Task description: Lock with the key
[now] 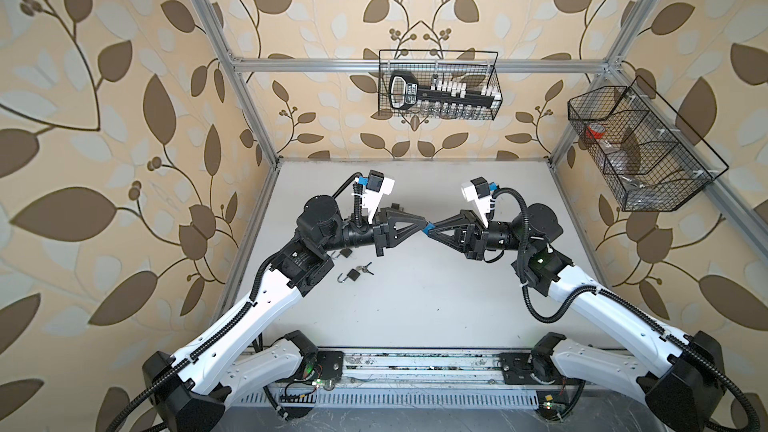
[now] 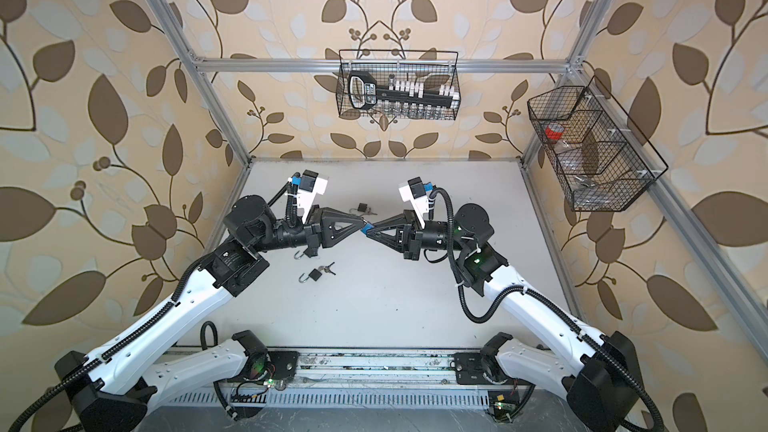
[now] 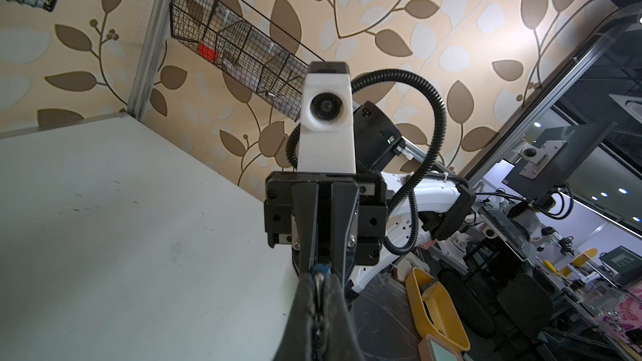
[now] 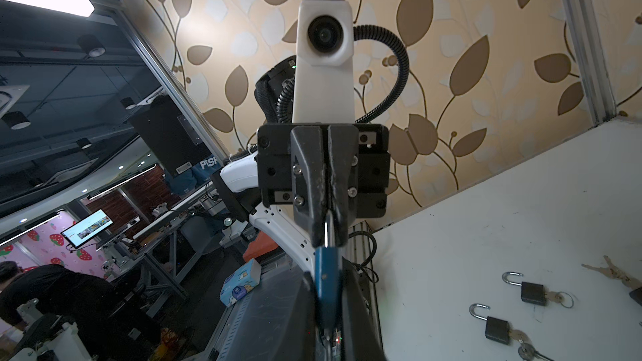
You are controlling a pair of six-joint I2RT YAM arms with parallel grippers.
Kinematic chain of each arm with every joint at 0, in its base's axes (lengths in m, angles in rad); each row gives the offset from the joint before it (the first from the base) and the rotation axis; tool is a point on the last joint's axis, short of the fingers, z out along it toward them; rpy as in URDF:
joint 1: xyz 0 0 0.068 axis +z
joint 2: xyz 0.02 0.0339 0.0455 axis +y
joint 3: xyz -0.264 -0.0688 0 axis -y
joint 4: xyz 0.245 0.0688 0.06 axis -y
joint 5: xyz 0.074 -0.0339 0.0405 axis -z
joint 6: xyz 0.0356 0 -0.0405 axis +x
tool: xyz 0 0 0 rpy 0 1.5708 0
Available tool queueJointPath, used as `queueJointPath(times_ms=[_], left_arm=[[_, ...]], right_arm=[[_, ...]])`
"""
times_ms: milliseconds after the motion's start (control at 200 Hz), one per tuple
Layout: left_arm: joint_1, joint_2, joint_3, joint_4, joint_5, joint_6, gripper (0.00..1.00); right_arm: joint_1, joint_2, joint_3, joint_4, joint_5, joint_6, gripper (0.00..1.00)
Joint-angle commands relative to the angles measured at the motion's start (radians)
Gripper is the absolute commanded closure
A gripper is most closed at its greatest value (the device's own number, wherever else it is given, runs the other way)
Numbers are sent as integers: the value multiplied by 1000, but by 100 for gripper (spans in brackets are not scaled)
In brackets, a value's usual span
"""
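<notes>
**Padlock pinched between two grippers, clear of the worktop**

Blue padlock sits in the air above the worktop, caught where the two arms meet tip to tip over the middle. The right gripper is nearly closed on its body, jaws narrow and pressing on the broad faces. In the right wrist view the body runs edge-on straight out from that gripper's own fingers. The left gripper is fully closed on a thin silver metal piece at the padlock's far end. It looks like the shackle, but I cannot tell from these views whether it is shackle or key.

My reading of the hold is that one arm steadies the body so the other can press or turn against it. A small lock lying loose on the worktop would not allow that. Lifting it also gives both sets of fingers room around it. The grippers face each other on one line, so a push from either would run along the lock, not across it.

The padlock therefore lies right at both fingertips, touching each. A dark padlock and a second dark padlock lie well apart from it on the worktop near the left arm. Their shackles are open and keys are in them, with loose keys close by
</notes>
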Motion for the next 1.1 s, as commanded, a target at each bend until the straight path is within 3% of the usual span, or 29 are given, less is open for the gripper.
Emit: queueJointPath(times_ms=[0,160,375,440,490,595,645,760,840,910,1035,1095], left_arm=[[-113,98,-47,-152,67,52,100],[-135,106,-73,-152,51,60,100],[-118,-29,3,-234,-246,113,100],[-118,-45,34,-235,-307,113,100],[-119,-45,58,-234,-329,112,100],[-118,-31,94,-259,-383,100,100],[-118,-25,101,-277,-445,77,100],[-116,-23,100,-305,-559,37,100],[-116,-24,99,-318,-610,17,100],[-116,-29,93,-315,-626,-6,100],[-115,-22,87,-318,-644,-37,100],[-115,-18,86,-322,-662,-55,100]], right_arm=[[24,26,133,77,26,-63,100],[22,9,191,-96,25,-201,100],[20,-80,118,-361,51,-451,100],[21,-111,98,-453,70,-534,75],[21,-136,85,-507,97,-581,63],[21,-194,36,-547,201,-647,51],[20,-219,-1,-537,320,-661,38],[21,-235,-45,-510,567,-673,26],[20,-225,-47,-500,589,-700,25],[21,-214,-53,-484,516,-745,29],[30,-169,-64,-418,462,-738,50],[44,-144,-60,-412,494,-734,54]])
